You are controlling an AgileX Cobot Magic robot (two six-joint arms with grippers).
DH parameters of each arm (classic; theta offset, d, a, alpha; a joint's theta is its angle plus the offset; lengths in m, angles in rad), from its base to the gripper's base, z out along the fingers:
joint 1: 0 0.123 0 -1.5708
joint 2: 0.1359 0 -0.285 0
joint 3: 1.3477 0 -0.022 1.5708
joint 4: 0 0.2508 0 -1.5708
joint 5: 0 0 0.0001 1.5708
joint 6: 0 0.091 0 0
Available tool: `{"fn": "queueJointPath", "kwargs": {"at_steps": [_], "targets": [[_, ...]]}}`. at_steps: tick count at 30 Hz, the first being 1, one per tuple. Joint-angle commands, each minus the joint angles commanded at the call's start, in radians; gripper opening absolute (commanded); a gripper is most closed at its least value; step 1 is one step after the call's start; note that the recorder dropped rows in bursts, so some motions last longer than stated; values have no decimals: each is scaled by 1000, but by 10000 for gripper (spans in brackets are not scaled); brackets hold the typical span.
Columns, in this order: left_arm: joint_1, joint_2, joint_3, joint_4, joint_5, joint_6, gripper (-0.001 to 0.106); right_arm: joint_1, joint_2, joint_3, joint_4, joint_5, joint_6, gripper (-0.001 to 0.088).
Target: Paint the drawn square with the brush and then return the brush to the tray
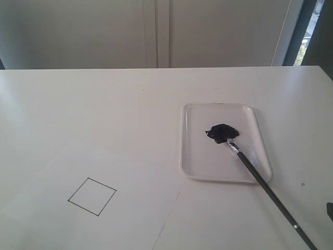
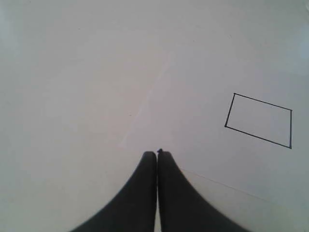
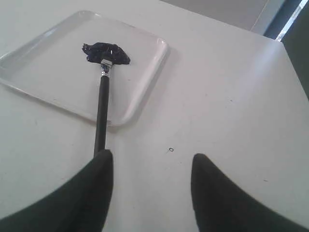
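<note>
The drawn square [image 1: 92, 196] is a thin black outline with a paper-white inside, on the paper sheet [image 1: 78, 208] at the front left; it also shows in the left wrist view [image 2: 260, 121]. The brush [image 1: 265, 190] lies with its bristles in the dark paint blob [image 1: 222, 133] of the tray [image 1: 197, 156] and its black handle running over the tray's front rim toward the near right. My right gripper [image 3: 152, 159] is open above the table, the brush handle [image 3: 101, 121] passing behind one finger. My left gripper [image 2: 157, 153] is shut and empty over the paper.
The white table ends at a wall behind and at a dark edge on the right. A small ring mark [image 3: 171, 150] lies on the tabletop between the right fingers. The paper's edge [image 1: 169, 216] runs close to the tray's near left corner.
</note>
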Motion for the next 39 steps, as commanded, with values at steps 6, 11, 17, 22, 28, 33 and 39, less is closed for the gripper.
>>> {"fn": "queueJointPath", "kwargs": {"at_steps": [6, 11, 17, 22, 28, 33, 39], "targets": [[0, 0, 1, 0, 0, 2, 76, 0, 0, 0, 0, -26, 0, 473], [0, 0, 1, 5, -7, 9, 76, 0, 0, 0, 0, -151, 0, 473], [0, 0, 1, -172, -81, 9, 76, 0, 0, 0, 7, -320, 29, 473], [0, 0, 1, -453, -180, 9, 76, 0, 0, 0, 7, -521, 107, 473], [0, 0, 1, -621, -166, 9, 76, 0, 0, 0, 8, -584, 120, 473], [0, 0, 1, -865, -158, 11, 76, 0, 0, 0, 28, -604, 277, 473], [0, 0, 1, -874, -253, 225, 76, 0, 0, 0, 28, -615, 445, 473]]}}
